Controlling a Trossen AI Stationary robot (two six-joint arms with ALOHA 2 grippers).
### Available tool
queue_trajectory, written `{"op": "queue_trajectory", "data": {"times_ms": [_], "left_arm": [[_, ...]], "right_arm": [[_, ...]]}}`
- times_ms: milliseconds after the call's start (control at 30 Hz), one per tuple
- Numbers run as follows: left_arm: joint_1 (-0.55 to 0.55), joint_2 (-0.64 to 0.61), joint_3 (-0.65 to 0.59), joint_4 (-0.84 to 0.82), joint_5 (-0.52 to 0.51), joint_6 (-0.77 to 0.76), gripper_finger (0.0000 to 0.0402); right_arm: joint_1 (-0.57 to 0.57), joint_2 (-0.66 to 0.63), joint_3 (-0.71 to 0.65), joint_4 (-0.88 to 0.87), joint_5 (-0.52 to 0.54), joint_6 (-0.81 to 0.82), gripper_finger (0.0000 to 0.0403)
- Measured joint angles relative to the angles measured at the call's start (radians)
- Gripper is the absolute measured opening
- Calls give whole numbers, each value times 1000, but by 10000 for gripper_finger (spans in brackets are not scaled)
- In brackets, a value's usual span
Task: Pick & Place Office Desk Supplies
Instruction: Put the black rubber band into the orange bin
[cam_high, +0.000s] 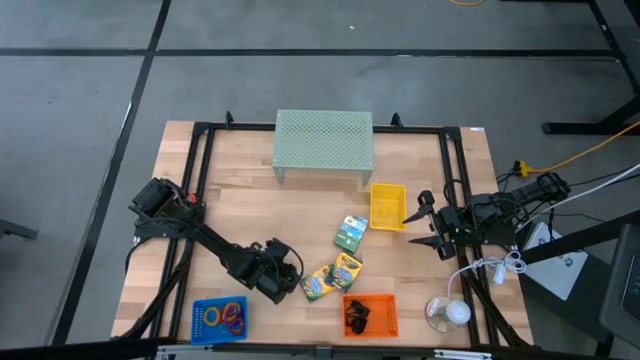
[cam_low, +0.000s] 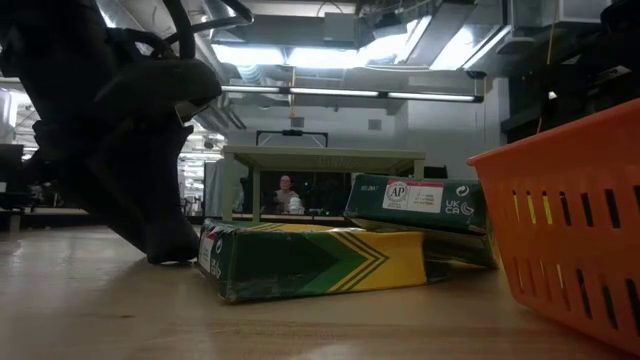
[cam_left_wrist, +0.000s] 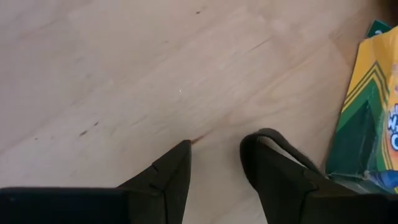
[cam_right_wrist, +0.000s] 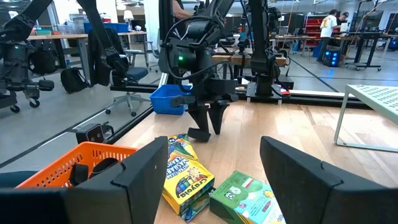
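The left arm reaches from the table's left edge diagonally toward the front centre, its wrist bent steeply so that the left gripper (cam_high: 288, 282) points down at the wooden table (cam_high: 240, 215). Its fingers stand apart with bare wood between them and hold nothing. The fingertips sit at or just above the surface; contact cannot be confirmed. The nearest crayon box (cam_high: 320, 283) lies just beside the gripper, flat on the table and not touching it in the left wrist view.

The right arm extends inward from the table's right edge, held roughly level. The right gripper (cam_high: 421, 226) is spread wide and empty, next to the yellow bin (cam_high: 388, 206).

Two further crayon boxes, one (cam_high: 347, 266) touching the first and one (cam_high: 350, 232) nearer the pale green mesh riser (cam_high: 323, 144), lie at the table's centre. The blue bin (cam_high: 219, 318) at the front left holds coloured rings (cam_high: 232, 316); individual rings are hard to separate. The orange bin (cam_high: 371, 315) at the front holds small black clips (cam_high: 357, 316), their number unclear.

In the low view the left gripper fills the left side and is cut off by the frame, and the orange bin is cropped at the right edge. A person (cam_low: 288, 194) shows far behind the riser.
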Motion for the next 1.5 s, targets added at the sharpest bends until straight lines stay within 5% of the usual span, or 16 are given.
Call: {"op": "queue_trajectory", "data": {"times_ms": [900,1267,1500], "left_arm": [[1,0,0,3,81,213,161],[1,0,0,21,57,394,11],[6,-15,-1,126,-59,530,2]], "right_arm": [[0,0,0,0,0,0,256],[0,0,0,0,0,0,256],[0,0,0,0,0,0,256]]}}
